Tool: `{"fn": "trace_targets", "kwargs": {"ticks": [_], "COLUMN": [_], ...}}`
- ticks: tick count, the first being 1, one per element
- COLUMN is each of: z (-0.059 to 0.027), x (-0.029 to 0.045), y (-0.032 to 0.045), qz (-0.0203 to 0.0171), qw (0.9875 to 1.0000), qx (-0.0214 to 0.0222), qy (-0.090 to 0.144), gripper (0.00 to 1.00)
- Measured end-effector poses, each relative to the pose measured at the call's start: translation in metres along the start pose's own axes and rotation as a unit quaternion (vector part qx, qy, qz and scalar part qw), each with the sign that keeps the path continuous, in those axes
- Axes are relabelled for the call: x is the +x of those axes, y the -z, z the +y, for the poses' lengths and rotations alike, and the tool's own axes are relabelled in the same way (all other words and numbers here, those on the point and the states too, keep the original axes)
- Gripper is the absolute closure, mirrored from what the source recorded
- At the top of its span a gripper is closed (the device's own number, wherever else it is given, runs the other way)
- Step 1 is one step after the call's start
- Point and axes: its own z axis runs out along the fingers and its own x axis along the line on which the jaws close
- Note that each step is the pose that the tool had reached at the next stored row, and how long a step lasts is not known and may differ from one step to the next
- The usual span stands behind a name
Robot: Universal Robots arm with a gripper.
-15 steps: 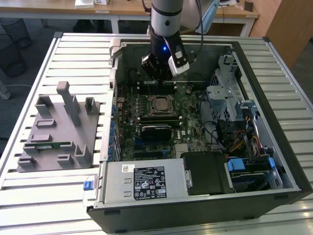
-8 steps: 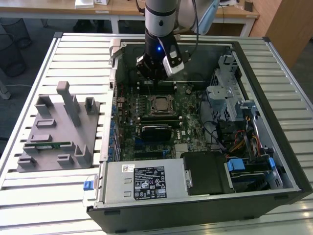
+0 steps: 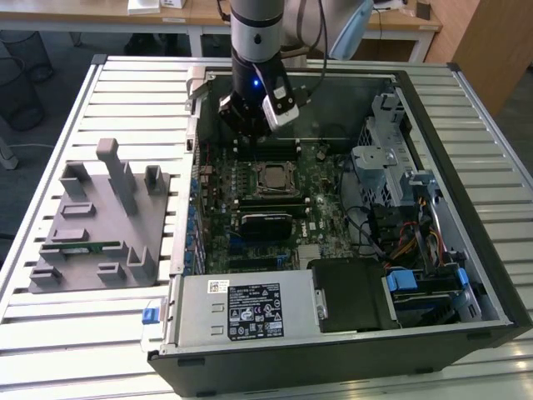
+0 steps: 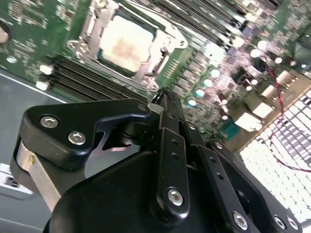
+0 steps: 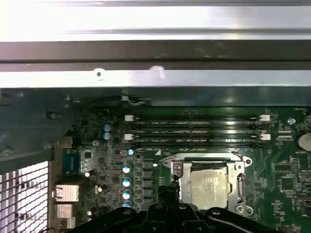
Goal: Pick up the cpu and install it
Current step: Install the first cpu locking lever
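The cpu (image 4: 125, 44) lies flat in its socket on the motherboard (image 3: 325, 221), its pale metal top inside the steel retention frame (image 4: 87, 26), so the seating looks already done. The gripper (image 4: 163, 99) hangs above the board just beside the socket, on the side toward the rear panel connectors; in the second wrist view its fingers (image 4: 167, 126) are pressed together with nothing between them, and they touch neither the chip nor the frame. In my judgement, doing this step well means keeping the closed tips clear of the frame's edges and the row of pale capacitors (image 5: 126, 182) beside the socket, and checking that the chip sits level with all four corners down before any load goes on it. Counting from the first wrist view: one chip, one socket frame, and four long dark memory slots (image 5: 194, 131) just beyond the socket, toward the case wall (image 5: 155, 77). In the exterior view there is one open computer case (image 3: 466, 125), one grey parts fixture (image 3: 100, 217) well apart from the socket on the slatted table (image 3: 58, 333), and one power supply (image 3: 241, 308) with a white label.
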Motion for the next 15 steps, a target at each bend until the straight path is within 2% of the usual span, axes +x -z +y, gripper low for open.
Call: {"fn": "trace_targets", "kwargs": {"ticks": [8, 15], "z": [0.0004, 0.0126], "x": [0.0133, 0.0151], "y": [-0.0003, -0.0012], "qz": [0.0006, 0.0012], "qw": [1.0000, 0.9999], "qx": [0.0001, 0.0002], "qy": [0.009, 0.017], "gripper": [0.89, 0.89]}}
